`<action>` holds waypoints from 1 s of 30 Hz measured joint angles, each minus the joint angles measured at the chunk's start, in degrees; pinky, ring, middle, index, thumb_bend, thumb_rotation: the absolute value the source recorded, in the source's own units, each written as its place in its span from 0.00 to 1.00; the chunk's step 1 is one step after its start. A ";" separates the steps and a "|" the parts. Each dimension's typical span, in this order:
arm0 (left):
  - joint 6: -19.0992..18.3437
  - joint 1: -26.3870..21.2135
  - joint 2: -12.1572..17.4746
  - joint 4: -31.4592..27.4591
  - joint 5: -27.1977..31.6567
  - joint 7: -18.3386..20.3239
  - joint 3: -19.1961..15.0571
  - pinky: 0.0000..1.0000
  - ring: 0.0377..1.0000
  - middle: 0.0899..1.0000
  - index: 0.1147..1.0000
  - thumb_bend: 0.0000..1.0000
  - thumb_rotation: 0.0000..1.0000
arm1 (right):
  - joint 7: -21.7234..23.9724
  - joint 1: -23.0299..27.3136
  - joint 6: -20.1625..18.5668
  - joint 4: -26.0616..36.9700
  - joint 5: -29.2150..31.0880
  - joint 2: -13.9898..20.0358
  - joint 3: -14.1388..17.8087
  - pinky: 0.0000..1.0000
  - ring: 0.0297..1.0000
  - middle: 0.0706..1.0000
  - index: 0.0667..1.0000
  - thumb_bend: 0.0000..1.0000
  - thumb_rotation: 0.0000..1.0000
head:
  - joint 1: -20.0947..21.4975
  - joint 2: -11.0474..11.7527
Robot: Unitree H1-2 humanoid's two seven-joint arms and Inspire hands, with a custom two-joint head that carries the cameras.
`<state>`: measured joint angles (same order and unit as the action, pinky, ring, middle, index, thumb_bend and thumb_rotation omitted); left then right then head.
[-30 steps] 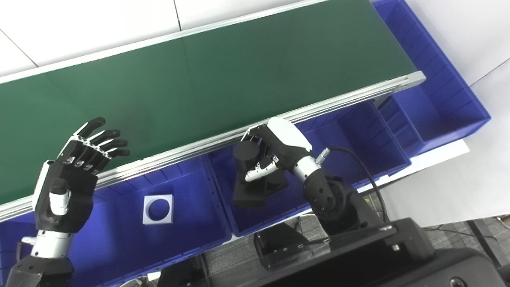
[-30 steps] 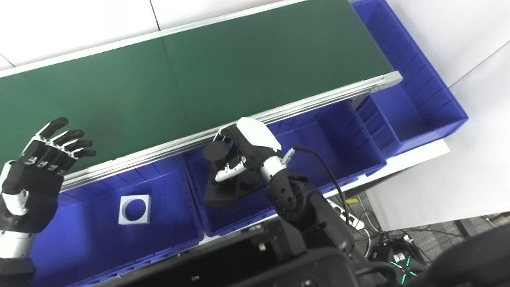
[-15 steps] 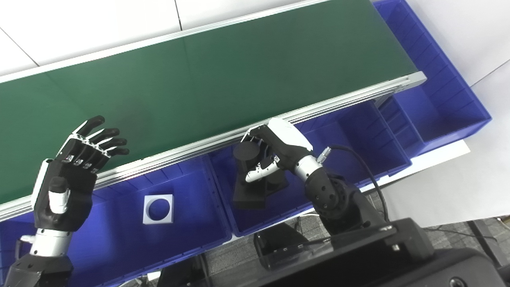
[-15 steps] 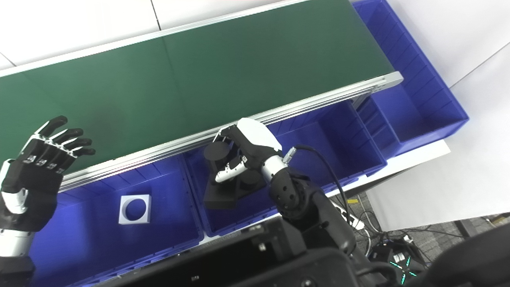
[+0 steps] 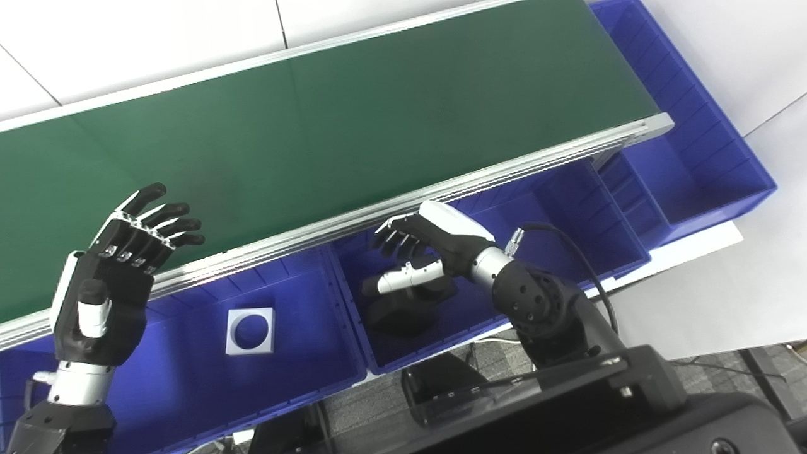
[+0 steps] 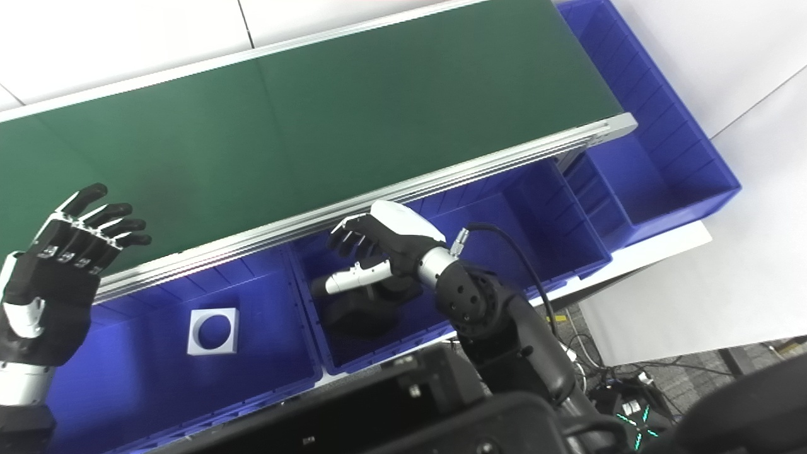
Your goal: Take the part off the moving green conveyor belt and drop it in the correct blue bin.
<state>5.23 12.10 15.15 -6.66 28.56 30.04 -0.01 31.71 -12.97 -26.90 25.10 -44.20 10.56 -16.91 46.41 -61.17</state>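
My right hand [image 5: 419, 243] hovers open over the middle blue bin [image 5: 441, 340], fingers spread and thumb stretched leftward. Beneath it, black parts [image 5: 403, 309] lie piled on the bin floor; the hand holds nothing. My left hand [image 5: 116, 271] is raised open at the near edge of the green conveyor belt [image 5: 328, 120], palm facing me. No part shows on the belt. A white square part with a round hole [image 5: 251, 330] lies in the left blue bin [image 5: 189, 391].
The belt's aluminium rail [image 5: 441, 189] runs diagonally just above the bins. A long blue bin [image 5: 700, 139] stands at the belt's right end. My dark torso housing [image 5: 567, 410] fills the bottom.
My right hand has opened and let go of the black cylindrical part, which now lies among the black parts in the middle bin. The left hand has stayed put.
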 measured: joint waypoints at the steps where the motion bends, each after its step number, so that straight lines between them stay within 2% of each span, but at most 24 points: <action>1: 0.00 -0.01 0.00 0.00 0.00 0.00 0.00 0.62 0.67 0.71 0.81 0.84 0.71 | 0.11 -0.01 0.00 0.07 0.01 -0.03 0.11 0.63 0.65 0.67 0.70 0.82 0.73 | -0.09 0.09; 8: 0.03 -0.08 -0.07 0.24 0.00 0.07 0.04 0.62 0.67 0.71 0.81 0.84 0.71 | -2.01 -0.12 0.05 0.16 2.03 -0.05 0.37 0.58 0.61 0.63 0.68 0.83 0.73 | -0.97 0.61; 17: 0.23 0.20 -0.58 0.82 -0.38 0.09 0.13 0.62 0.67 0.71 0.81 0.84 0.71 | -11.88 -2.47 5.38 -0.26 9.71 -1.62 1.61 0.53 0.59 0.61 0.66 0.81 0.67 | -4.65 1.58; 19: 0.25 0.43 -1.11 0.79 -0.43 0.09 0.14 0.62 0.67 0.71 0.81 0.84 0.71 | -13.48 -3.17 7.26 -0.16 12.43 -2.38 1.76 0.54 0.59 0.61 0.67 0.79 0.66 | -5.80 1.76; 23: 0.61 1.43 -2.06 0.54 -0.70 0.03 0.14 0.61 0.66 0.71 0.80 0.84 0.71 | -15.19 -4.29 10.50 0.50 17.45 -3.50 1.65 0.52 0.57 0.61 0.67 0.77 0.66 | -11.41 2.72; 27: 1.33 2.99 -2.65 -0.33 -1.72 -0.32 0.11 0.62 0.67 0.71 0.80 0.84 0.71 | -16.72 -5.52 12.75 1.45 23.59 -5.22 1.52 0.52 0.59 0.63 0.67 0.77 0.65 | -13.54 3.34; 30: 2.54 4.32 -3.64 -0.79 -2.15 -0.56 0.10 0.62 0.67 0.71 0.80 0.83 0.71 | -18.47 -6.75 14.89 1.47 27.64 -7.37 1.24 0.55 0.60 0.64 0.68 0.75 0.65 | -16.60 4.21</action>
<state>7.76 16.42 11.51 -7.45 26.41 29.48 0.10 13.24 -19.71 -12.01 26.56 -16.56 3.19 -15.67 29.81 -56.96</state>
